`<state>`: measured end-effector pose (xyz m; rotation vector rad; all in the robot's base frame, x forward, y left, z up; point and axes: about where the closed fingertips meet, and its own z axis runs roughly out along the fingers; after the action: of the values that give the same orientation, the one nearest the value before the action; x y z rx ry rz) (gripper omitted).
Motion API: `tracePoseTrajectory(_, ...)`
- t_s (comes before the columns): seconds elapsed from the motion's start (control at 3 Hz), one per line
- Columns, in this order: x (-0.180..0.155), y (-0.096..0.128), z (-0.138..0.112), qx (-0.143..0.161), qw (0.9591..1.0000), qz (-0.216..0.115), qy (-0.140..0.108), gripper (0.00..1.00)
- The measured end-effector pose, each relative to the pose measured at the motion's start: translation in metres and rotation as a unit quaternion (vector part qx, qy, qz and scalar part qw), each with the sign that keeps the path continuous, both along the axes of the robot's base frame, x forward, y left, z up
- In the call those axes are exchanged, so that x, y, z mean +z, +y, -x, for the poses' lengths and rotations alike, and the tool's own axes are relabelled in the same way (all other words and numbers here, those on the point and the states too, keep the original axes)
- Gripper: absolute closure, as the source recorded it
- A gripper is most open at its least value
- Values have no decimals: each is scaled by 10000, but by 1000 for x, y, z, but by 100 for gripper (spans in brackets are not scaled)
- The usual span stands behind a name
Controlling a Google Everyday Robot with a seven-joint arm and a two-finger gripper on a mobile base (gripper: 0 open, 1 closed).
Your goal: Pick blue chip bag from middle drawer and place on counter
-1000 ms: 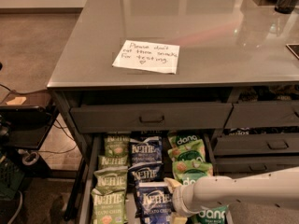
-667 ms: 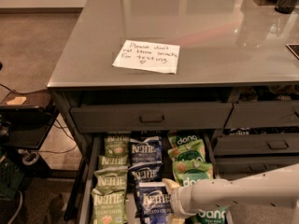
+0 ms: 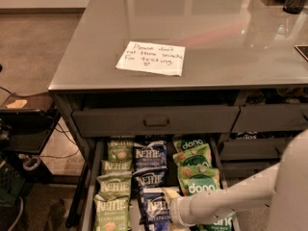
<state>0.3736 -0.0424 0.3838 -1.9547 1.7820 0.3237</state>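
Observation:
The middle drawer [image 3: 91,177] is pulled open below the counter [image 3: 226,37]. It holds three columns of bags. Blue chip bags fill the middle column: one at the back [image 3: 150,156], one behind the arm's end [image 3: 148,179], one nearest [image 3: 155,210]. Green Kettle bags [image 3: 114,186] lie on the left and green dang bags [image 3: 196,174] on the right. My white arm [image 3: 231,196] reaches in from the lower right. My gripper [image 3: 168,215] sits at its end, low over the nearest blue bag, and is mostly hidden.
A white handwritten note [image 3: 151,57] lies on the counter. A shut upper drawer [image 3: 156,121] with a recessed handle hangs just above the open one. Narrower drawers [image 3: 269,119] stand at the right. A dark stand with cables [image 3: 24,129] is at the left.
My arm's end has moved slightly left and down, further over the nearest blue bag. The bags have not moved.

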Motion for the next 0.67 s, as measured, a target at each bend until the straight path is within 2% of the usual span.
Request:
tracePoseTrajectory(0.33, -11, 5, 0, 102, 9999, 37, -73, 0)
tracePoseTrajectory(0.67, -23, 7, 0, 203, 9998, 42, -78, 18)
